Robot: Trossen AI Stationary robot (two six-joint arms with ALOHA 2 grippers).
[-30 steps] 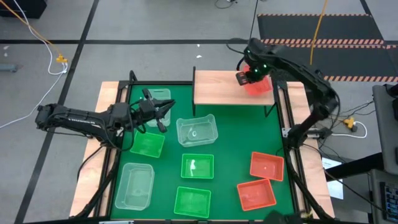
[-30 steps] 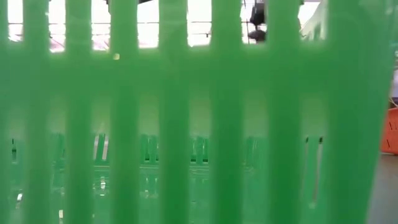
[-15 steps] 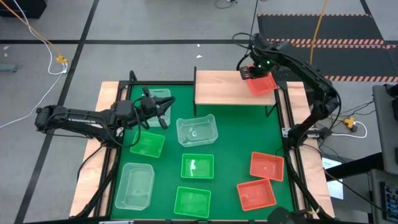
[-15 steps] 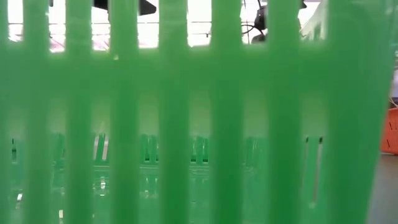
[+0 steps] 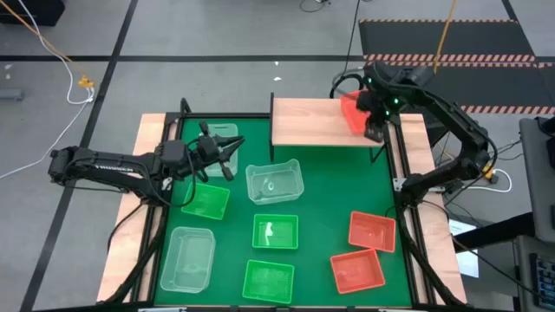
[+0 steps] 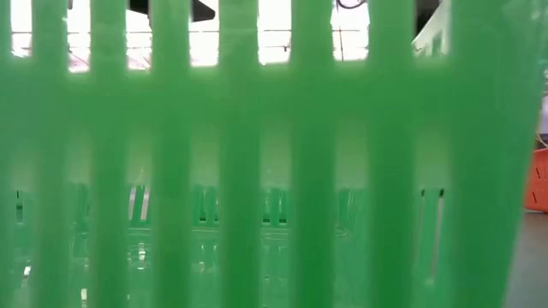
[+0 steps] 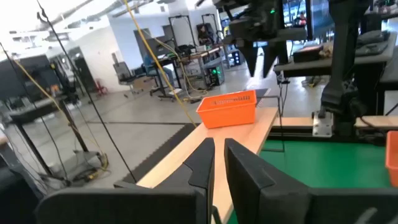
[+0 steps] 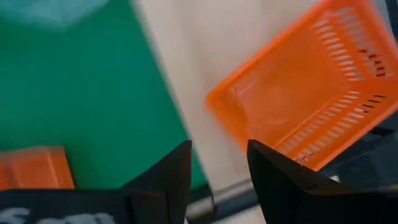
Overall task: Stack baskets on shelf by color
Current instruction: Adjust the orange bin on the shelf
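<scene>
one orange basket (image 5: 354, 113) sits on the right end of the shelf (image 5: 312, 121), and the right gripper (image 5: 375, 132) hangs just beside it at the shelf's right edge, fingers apart and empty; the right wrist view shows the basket (image 8: 311, 93) free beyond the spread fingers (image 8: 171, 171). the right arm reaches from the counter's right side, elbow bent out. a second ago this gripper was clamped on that basket over the shelf; now it has let go and shifted right. the left gripper (image 5: 227, 160) hovers above the green mat (image 5: 334, 186) near a clear basket (image 5: 275, 183), fingers nearly together, unchanged. two more orange baskets (image 5: 364, 251) lie at the mat's right front, and green baskets (image 5: 273, 234) in the middle.
</scene>
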